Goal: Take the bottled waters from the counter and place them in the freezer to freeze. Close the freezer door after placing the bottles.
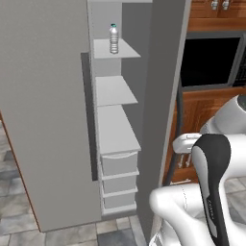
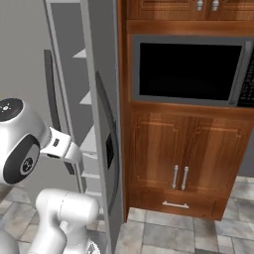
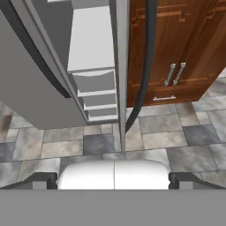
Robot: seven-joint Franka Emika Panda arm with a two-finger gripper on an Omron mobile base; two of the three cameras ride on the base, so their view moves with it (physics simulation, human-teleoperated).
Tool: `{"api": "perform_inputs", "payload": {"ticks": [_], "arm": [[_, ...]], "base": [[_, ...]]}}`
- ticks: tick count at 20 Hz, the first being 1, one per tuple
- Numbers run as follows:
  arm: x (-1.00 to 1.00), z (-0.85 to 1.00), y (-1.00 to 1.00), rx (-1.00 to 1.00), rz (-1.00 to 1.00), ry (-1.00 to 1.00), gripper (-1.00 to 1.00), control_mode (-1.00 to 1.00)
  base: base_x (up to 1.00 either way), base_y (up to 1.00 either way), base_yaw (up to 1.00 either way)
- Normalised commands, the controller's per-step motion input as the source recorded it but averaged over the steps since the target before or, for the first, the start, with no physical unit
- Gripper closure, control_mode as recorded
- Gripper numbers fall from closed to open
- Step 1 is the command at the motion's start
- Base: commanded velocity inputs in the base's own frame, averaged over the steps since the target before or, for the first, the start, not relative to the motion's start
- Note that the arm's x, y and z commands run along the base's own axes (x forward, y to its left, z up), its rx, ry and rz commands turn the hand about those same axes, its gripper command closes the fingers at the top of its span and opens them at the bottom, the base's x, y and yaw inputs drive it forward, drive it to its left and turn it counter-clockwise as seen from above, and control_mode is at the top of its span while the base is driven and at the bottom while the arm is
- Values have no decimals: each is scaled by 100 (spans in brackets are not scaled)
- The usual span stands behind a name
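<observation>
Arm (image 1: 211, 192) folded low, jaws wide apart, holding nothing.

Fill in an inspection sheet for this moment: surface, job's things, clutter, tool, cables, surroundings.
Surface: pale freezer shelves; only the top one carries anything.
Job's things: one bottled water upright on the top shelf; freezer door swung open to the right, its dark bar handle showing; no other bottle seen.
Clutter: nothing seen.
Tool: fingertips wide apart at the bottom of the hand view, nothing between them; it points at the lower freezer drawers and the floor.
Cables: nothing seen.
Surroundings: grey tiled floor, wooden cabinets, black oven to the right.
</observation>
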Motion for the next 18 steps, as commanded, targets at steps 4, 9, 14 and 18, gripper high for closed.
{"api": "perform_inputs", "payload": {"ticks": [4, 9, 14, 18], "arm": [[0, 0, 0, 0, 0, 0, -100, 100], [0, 0, 0, 0, 0, 0, -100, 100], [0, 0, 0, 0, 0, 0, -100, 100], [0, 0, 0, 0, 0, 0, -100, 100]], "base": [[4, -30, 0], [0, 0, 0], [13, 0, 0], [36, 0, 0]]}}
